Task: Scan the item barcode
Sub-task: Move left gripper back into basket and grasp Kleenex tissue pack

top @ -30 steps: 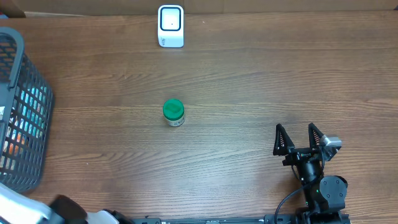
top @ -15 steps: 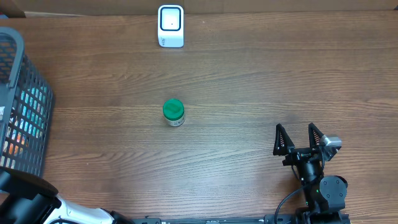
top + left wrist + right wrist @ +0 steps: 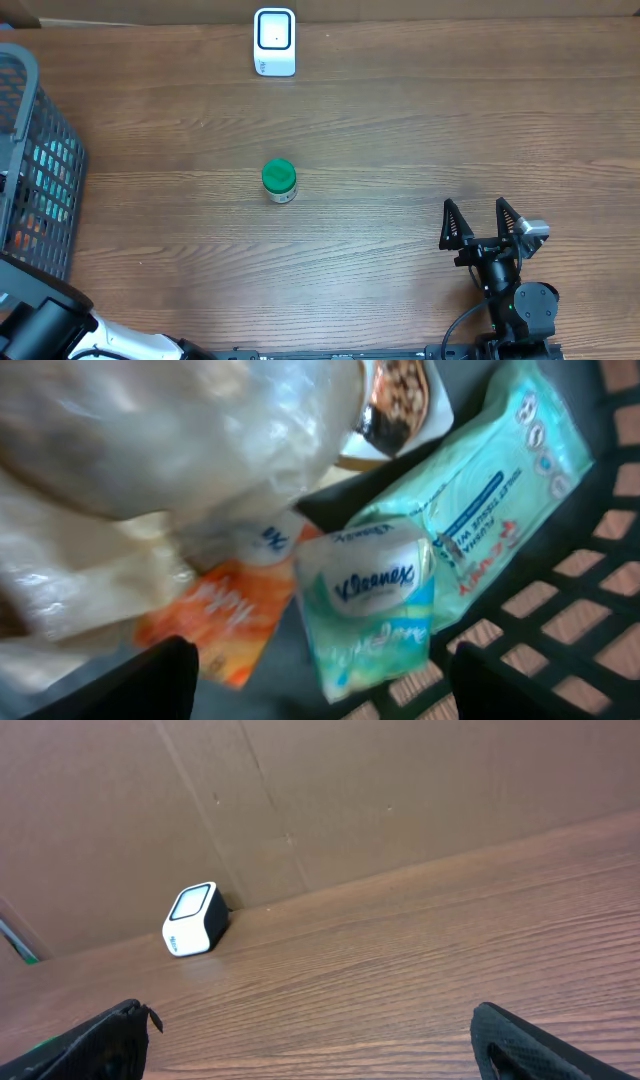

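Teal-and-white Kleenex pack (image 3: 370, 605) lying inside the basket (image 3: 560, 610). Left gripper (image 3: 325, 665), jaws spread and holding nothing, hangs inside the basket directly over the pack. The pack's long axis runs crosswise to the jaw line, so closing would likely pinch its narrow width. Right gripper (image 3: 484, 222), also spread, sits well outside the basket.

left tool (image 3: 325, 652): two dark finger stubs, cropped by the wrist view's lower edge; only partly seen from overhead.
clear plastic bag (image 3: 150, 450): above-left of the left tool, blurred, contents unclear.
flat orange packet (image 3: 215, 615): just ahead of that tool's left finger, partly under the bag and the white-teal Kleenex tissue pack (image 3: 370, 610); print unreadable.
dark mesh basket (image 3: 40, 150): cut by the overhead view's left edge.
right tool (image 3: 310, 1011): fingers cropped by its wrist view's lower edge.
small green-lidded jar (image 3: 279, 182): well left of the right tool, label too small to read.
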Tool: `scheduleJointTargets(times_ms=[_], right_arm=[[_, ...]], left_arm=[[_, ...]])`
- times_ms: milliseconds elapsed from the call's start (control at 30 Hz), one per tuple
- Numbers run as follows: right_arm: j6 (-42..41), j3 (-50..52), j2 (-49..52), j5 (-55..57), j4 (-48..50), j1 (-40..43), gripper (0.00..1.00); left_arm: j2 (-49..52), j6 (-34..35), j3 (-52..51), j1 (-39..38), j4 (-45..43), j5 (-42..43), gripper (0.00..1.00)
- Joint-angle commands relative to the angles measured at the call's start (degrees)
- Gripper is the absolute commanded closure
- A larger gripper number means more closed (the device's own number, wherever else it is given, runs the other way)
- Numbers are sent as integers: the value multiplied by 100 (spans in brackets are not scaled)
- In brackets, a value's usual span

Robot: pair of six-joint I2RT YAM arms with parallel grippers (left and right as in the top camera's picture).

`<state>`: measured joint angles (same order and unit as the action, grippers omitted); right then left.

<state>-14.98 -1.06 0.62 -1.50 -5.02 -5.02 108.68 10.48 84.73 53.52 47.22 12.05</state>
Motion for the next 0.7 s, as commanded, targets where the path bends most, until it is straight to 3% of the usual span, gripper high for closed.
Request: scheduleJointTargets(times_ms=[0, 333, 467, 533, 633, 667], right_arm=[[0, 61, -39, -9, 37, -33, 0], [0, 61, -39, -9, 37, -33, 0], [0, 61, -39, -9, 37, -33, 0], [0, 61, -39, -9, 37, -33, 0], [0, 61, -39, -9, 37, -33, 0], [0, 61, -39, -9, 37, -33, 0]], left_arm=[[42, -151, -389, -146, -321, 83, 18], [170, -146, -756, -223, -955, -240, 21], [374, -146, -756, -223, -1005, -240, 27], [503, -149, -756, -223, -1001, -245, 40], [542, -144, -754, -223, -966, -260, 70], [538, -122, -750, -223, -968, -260, 72]])
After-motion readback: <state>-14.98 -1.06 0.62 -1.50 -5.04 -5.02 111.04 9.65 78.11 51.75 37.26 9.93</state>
